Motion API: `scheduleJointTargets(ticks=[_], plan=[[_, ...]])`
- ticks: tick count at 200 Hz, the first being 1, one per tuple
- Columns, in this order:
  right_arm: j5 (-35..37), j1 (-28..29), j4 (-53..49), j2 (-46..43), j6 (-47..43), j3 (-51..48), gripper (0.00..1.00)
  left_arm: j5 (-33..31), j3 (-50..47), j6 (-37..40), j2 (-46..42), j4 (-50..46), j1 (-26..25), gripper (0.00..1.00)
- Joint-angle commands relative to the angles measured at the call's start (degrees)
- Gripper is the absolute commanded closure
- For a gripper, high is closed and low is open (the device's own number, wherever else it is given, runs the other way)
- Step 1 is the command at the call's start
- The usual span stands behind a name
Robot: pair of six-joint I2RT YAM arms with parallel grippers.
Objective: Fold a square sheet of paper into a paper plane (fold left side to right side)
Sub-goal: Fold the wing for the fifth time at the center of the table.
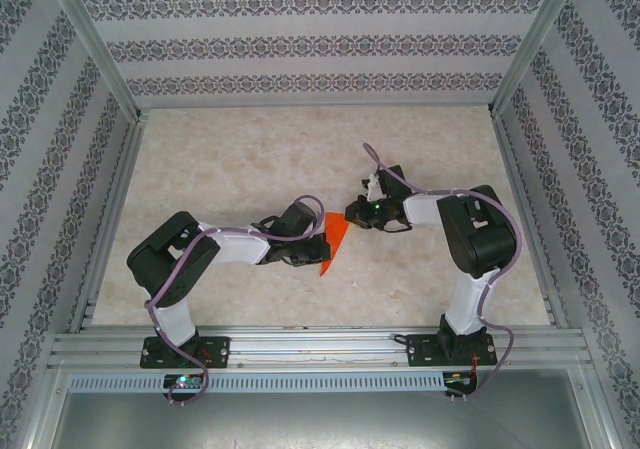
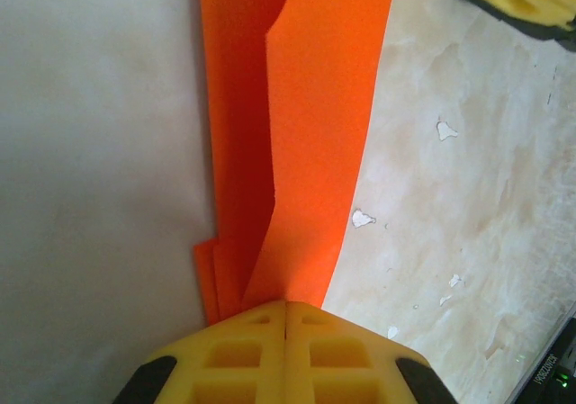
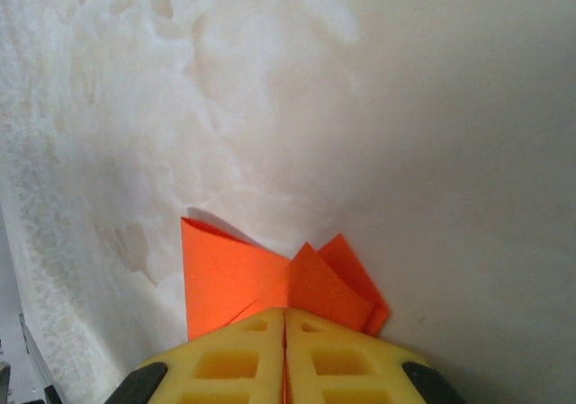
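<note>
Paper plane (image 1: pixel 336 239) runs near-to-far, pinched by left claw (image 2: pixel 285 318) and right claw (image 3: pixel 285 325).

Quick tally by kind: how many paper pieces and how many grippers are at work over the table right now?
Orange paper: 1
Grippers: 2, the left gripper and the right gripper, both shut on the paper
Total: 3

I see both arms bent inward toward mid-table. My left pincer (image 2: pixel 285 305) and right pincer (image 3: pixel 285 312) are each clamped tight on the folded bright orange-red paper sheet (image 2: pixel 315 152).
</note>
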Motion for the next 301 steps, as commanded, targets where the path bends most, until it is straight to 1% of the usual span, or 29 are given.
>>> scheduleJointTargets(ticks=[1, 37, 60, 76, 98, 133, 164, 188, 232, 301], plan=[[10.86, -3.80, 0.06, 2.90, -2.90, 2.50, 0.90, -3.31, -2.99, 0.64, 3.25, -10.53, 0.09, 1.00], [10.26, -5.27, -1.07, 1.44, -3.52, 4.22, 0.90, -3.34, -3.72, 0.24, 2.75, -9.33, 0.09, 1.00], [8.84, -5.59, -1.59, -2.58, -3.37, 3.53, 0.90, -3.54, -4.20, 0.01, 2.20, -8.69, 0.07, 1.00], [7.48, -5.20, -1.55, -6.08, -2.69, 1.25, 0.90, -3.72, -4.55, -0.02, 1.71, -8.34, 0.03, 1.00], [5.37, -3.10, -0.91, -11.45, -0.78, -3.44, 0.90, -3.88, -5.06, -0.15, 1.02, -7.60, 0.01, 1.00], [3.68, 2.96, 3.03, -16.84, 4.44, -10.69, 0.90, -4.34, -5.53, -0.20, 0.05, -7.20, 0.01, 1.00], [3.09, 8.14, 8.72, -16.26, 9.60, -13.24, 0.90, -4.41, -5.73, -0.18, -0.19, -6.94, 0.01, 1.00], [4.76, 11.26, 9.54, -14.73, 10.73, -12.99, 0.90, -4.36, -5.63, -0.19, -0.12, -6.85, 0.01, 1.00], [5.95, 13.66, 11.53, -11.48, 12.43, -13.07, 0.90, -4.26, -5.54, -0.15, 0.03, -6.73, 0.01, 1.00], [6.04, 14.43, 11.76, -8.44, 12.44, -11.77, 0.90, -3.98, -5.28, -0.07, 0.38, -6.75, -0.02, 1.00]])
